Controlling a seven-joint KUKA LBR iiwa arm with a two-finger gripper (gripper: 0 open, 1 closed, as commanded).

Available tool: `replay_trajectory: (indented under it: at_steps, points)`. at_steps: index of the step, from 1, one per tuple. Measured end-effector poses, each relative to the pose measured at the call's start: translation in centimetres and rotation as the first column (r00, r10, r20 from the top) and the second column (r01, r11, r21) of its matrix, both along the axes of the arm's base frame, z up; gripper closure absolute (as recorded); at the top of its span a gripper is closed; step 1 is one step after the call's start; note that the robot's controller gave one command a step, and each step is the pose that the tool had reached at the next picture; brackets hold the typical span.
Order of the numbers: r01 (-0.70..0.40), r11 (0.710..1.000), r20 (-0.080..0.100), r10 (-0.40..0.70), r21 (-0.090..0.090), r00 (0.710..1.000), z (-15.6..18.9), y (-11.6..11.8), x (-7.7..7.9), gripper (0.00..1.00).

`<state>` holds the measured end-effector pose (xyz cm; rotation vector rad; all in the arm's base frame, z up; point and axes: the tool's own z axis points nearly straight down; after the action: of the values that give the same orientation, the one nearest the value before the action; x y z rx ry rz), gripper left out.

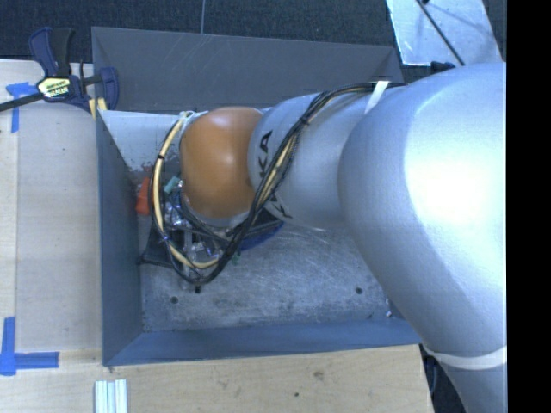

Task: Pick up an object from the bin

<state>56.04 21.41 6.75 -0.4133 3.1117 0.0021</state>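
My gripper [191, 246] is down low at the left end of the bin [258, 338], close to the left wall, under my orange wrist cover [219, 162] and a tangle of cables [172, 231]. Whether it is open or closed, or has hold of anything, I cannot tell. Nearest candidates are a small orange-red thing [142, 198] against the left wall, just left of me, and a blue thing [258, 232] partly under my arm [344, 162] on the right. I cannot tell which one I am over. Risks: closing this near the wall could scrape or jam against it. The orange-red thing could get pushed into the corner instead of gripped. Loose cable loops could snag. Writing: only the black letters "KA" [265, 151] read on my arm.
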Motion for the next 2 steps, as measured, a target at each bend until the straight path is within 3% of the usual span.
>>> replay_trajectory:
  at_steps: [1, 2]
  points:
    - [0.000, 1.000, 0.003, 0.000, 0.000, 1.000, 0.1, 0.0, 0.1, 1.00]
    - [0.002, 1.000, 0.005, -0.002, 0.002, 1.000, 6.2, 0.0, 0.3, 1.00]
